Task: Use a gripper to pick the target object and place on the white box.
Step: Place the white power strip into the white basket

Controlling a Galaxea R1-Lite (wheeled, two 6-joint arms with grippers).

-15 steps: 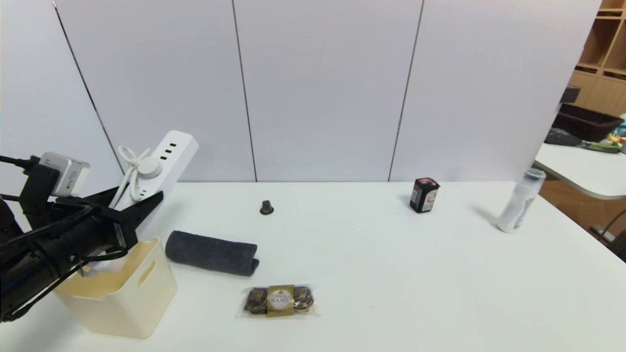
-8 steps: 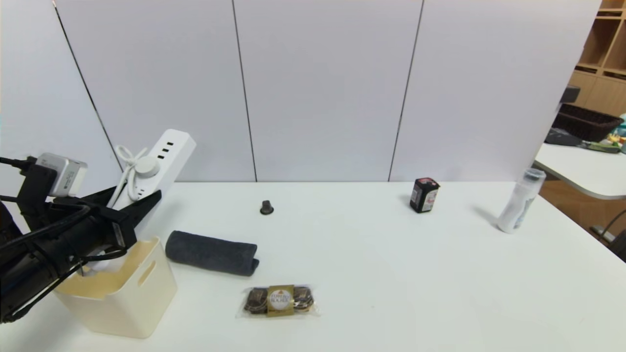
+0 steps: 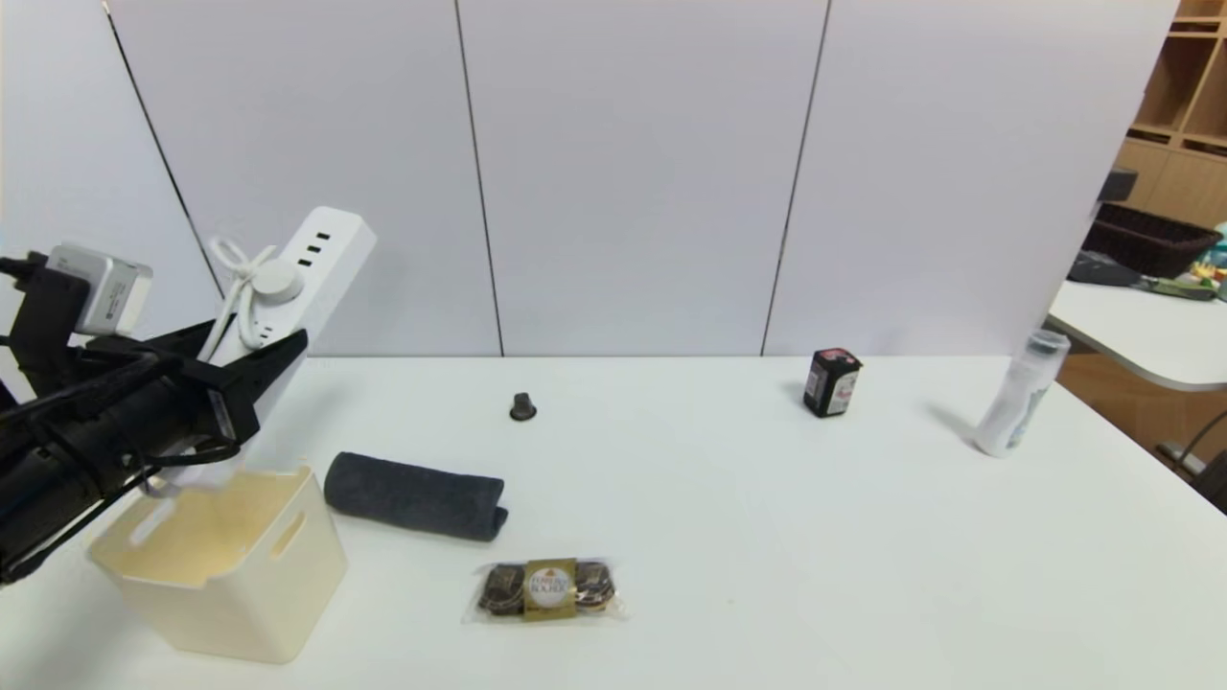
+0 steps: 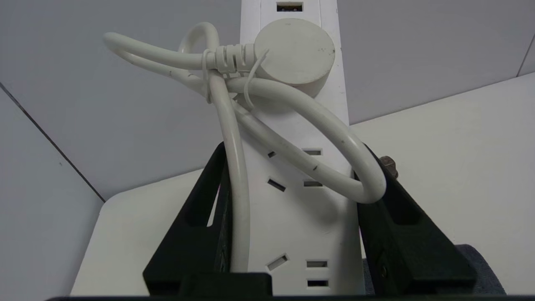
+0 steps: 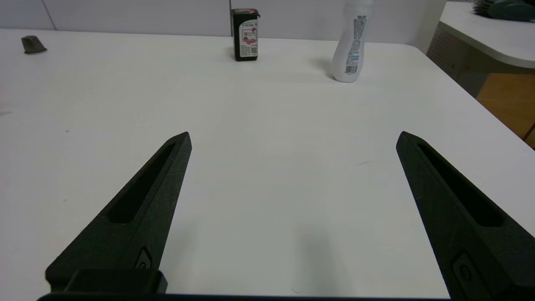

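Gripping the power strip (image 3: 316,273) by its lower half, the left gripper (image 3: 251,369) holds it tilted, its far end leaning up and to the right, above the far-left side of the white box (image 3: 216,565), which stands open-topped at the table's (image 3: 767,537) near-left corner. The left wrist view shows both fingers (image 4: 200,225) clamped on the strip's long edges, with the tied cord (image 4: 234,138) and round plug (image 4: 292,52) lying across the socket face; one cord loop runs inside the left finger, so the bundle is pinned and unlikely to swing loose. Judging from the frames, the strip is airborne, clear of the box rim, and the placing step is not yet done; its length means it will probably have to lean in the box or rest across the rim.

Right of the box lies a rolled grey towel (image 3: 414,496), and near it a chocolate pack (image 3: 546,589). Further right, the right gripper (image 5: 292,138) sits parked low over bare table, its fingers spread wide and holding nothing. Toward the far edge stand a small dark cap (image 3: 522,407), a black carton (image 3: 830,382) and, far right, a white bottle (image 3: 1020,406), all well apart from the work.
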